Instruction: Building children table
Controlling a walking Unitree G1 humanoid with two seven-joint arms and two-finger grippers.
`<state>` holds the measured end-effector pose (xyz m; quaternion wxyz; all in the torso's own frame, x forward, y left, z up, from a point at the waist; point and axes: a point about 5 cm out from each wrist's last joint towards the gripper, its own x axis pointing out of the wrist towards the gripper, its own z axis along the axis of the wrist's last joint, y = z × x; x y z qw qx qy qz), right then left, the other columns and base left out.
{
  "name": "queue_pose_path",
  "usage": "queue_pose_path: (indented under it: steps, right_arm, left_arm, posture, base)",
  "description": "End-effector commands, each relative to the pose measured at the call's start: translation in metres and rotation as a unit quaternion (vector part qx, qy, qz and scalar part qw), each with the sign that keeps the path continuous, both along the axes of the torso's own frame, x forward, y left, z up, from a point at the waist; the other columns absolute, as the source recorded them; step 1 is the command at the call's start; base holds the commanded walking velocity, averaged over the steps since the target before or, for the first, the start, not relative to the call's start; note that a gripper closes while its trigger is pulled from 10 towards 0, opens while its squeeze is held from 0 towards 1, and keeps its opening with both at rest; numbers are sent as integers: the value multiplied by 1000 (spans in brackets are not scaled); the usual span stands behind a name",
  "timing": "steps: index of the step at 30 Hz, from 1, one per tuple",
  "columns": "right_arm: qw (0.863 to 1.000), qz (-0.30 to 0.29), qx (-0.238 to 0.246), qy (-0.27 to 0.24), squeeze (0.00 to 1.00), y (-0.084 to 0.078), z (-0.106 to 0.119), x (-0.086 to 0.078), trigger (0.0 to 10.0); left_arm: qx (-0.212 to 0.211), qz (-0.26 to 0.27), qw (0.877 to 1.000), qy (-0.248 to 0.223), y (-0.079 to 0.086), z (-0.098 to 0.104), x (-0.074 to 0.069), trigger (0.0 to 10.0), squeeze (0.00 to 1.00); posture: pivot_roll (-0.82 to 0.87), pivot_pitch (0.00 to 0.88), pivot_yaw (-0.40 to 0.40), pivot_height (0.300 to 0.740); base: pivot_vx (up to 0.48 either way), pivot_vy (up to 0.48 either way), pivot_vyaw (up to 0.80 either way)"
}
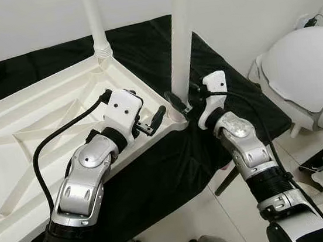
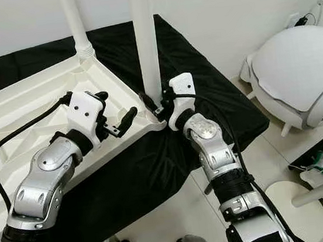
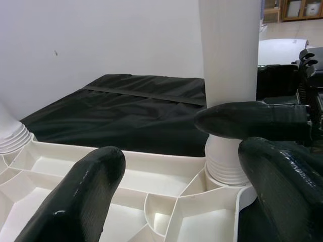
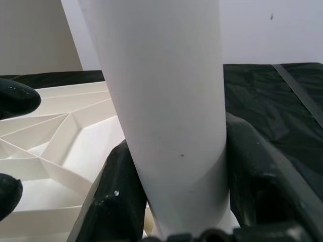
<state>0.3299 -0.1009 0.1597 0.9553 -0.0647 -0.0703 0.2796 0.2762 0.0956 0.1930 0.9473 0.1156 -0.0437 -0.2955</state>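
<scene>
The right gripper (image 2: 155,107) clasped the near white leg (image 1: 179,36) standing in the upturned tabletop (image 1: 21,126); the left gripper (image 1: 152,119) hovered unclenched beside it

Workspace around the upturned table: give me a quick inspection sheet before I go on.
Surface: black cloth spread under the work, over a pale tiled floor.
Job's things: white tabletop lying underside up, ribs showing; near leg and far leg stand upright in corner sockets.
Clutter: nothing seen on the cloth.
Grippers: right gripper shut on near leg, low by its socket; left gripper open over the tabletop corner beside that leg.
Cables: black cable loops along the left arm.
Surroundings: white wall; white domed object to the right.
</scene>
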Motion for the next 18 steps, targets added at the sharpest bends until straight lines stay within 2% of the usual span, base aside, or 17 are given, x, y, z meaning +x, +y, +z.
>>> queue_pose_path:
  steps: [1,6,13,18]
  right_arm:
    - [993,-30,-8,110,0,-9,-43,-4,10000]
    - [993,-40,4,114,0,-12,-45,-5,10000]
    - [987,-85,59,123,0,-25,-54,-13,10000]
    - [985,-94,65,132,0,-29,-59,-17,10000]
  left_arm:
    - [3,-8,1000,-3,-2,2,-3,10000,0]
    - [3,-8,1000,-3,-2,2,-3,10000,0]
    - [2,-10,1000,-3,-2,2,-3,10000,0]
    - [2,-12,1000,-2,-3,2,-3,10000,0]
  posture:
    - [6,54,-12,740]
    - [4,54,-12,740]
    - [0,60,-10,740]
    - [-4,60,-6,740]
  base:
    - [0,0,0]
    - [0,0,0]
    - [0,0,0]
    - [0,0,0]
